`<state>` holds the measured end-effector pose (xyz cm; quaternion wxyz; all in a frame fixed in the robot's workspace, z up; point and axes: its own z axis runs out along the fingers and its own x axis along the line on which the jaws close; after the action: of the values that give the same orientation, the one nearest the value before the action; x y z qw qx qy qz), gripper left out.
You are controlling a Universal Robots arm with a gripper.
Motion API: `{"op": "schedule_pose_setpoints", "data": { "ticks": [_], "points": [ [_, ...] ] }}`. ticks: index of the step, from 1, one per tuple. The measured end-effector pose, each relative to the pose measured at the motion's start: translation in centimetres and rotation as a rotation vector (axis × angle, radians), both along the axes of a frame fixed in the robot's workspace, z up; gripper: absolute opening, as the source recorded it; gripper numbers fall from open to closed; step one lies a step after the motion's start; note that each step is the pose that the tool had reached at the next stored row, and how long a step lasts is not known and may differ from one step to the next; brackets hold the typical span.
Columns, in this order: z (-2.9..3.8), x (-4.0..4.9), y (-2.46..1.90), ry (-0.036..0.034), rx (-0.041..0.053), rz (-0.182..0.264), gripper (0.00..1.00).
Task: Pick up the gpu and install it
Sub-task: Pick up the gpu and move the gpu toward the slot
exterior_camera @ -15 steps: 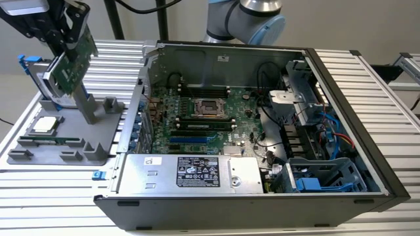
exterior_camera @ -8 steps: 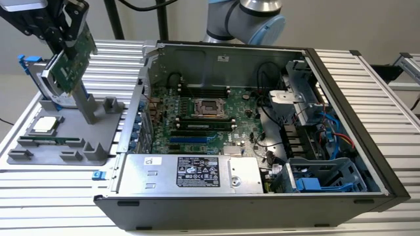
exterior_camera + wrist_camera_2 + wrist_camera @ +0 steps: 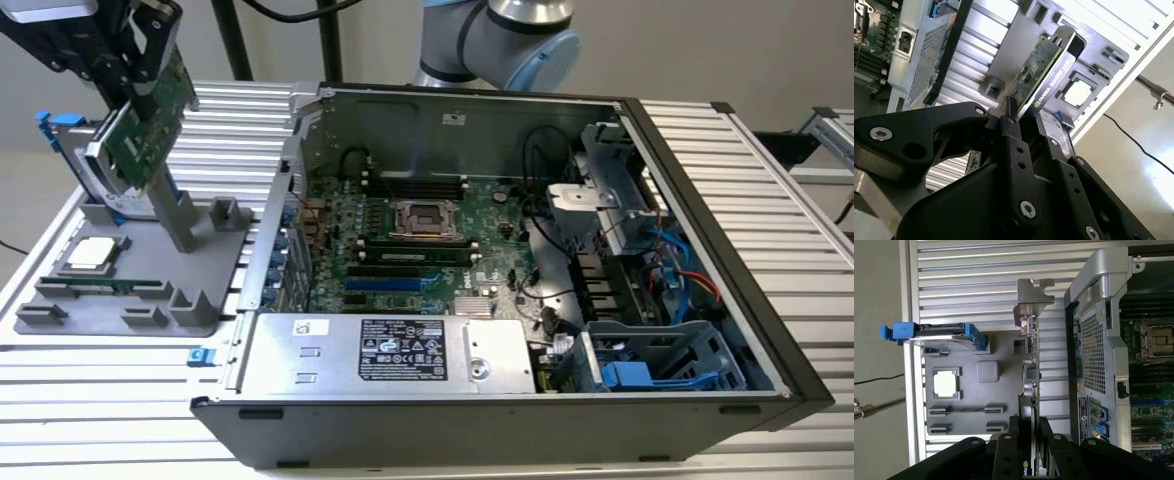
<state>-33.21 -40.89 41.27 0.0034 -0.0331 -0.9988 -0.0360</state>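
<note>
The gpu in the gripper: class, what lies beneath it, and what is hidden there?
Beneath the gpu, held by the gripper, lie the edge of the grey holder and the slatted table. The card itself covers whatever sits directly below it, so that cannot be seen.

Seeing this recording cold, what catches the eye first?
The end effector is clamped on the gpu, a tilted green card at the exterior view's upper left, above the grey parts tray. Next comes the open computer case in the middle, with its green motherboard bare.
</note>
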Motion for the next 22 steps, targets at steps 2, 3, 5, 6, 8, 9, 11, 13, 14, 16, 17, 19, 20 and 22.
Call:
{"op": "schedule_pose_setpoints", "data": {
  "ticks": [2, 3, 5, 6, 8, 9, 11, 13, 14, 16, 17, 19, 20, 22],
  "points": [
    [-0.01, 0.14, 0.00, -0.0001, 0.0000, 0.000, 0.00],
    [-0.01, 0.23, 0.00, -0.0001, 0.0000, 0.000, 0.00],
    [-0.01, 0.41, 0.00, -0.0001, 0.0001, 0.000, 0.00],
    [-0.01, 0.49, 0.00, -0.0002, 0.0001, 0.000, 0.00],
    [-0.01, 0.66, 0.00, -0.0002, 0.0001, 0.000, 0.00],
    [-0.01, 0.73, 0.00, -0.0001, 0.0001, 0.000, 0.00],
    [-0.01, 0.88, 0.00, -0.0001, 0.0000, 0.000, 0.00],
    [-0.01, 1.04, 0.00, -0.0001, 0.0000, 0.000, 0.00],
    [0.01, 1.10, 0.00, 0.0000, 0.0000, 0.000, 0.00],
    [0.03, 1.14, 0.00, 0.0000, 0.0000, 0.000, 0.00],
    [0.02, 1.15, 0.00, -0.0002, 0.0001, 0.000, 0.00],
    [0.02, 1.16, 0.00, -0.0001, 0.0000, 0.000, 0.00],
    [0.02, 1.16, 0.00, -0.0001, 0.0000, 0.000, 0.00],
    [0.09, 1.16, 0.00, -0.0001, 0.0000, 0.000, 0.00]
  ]
}}
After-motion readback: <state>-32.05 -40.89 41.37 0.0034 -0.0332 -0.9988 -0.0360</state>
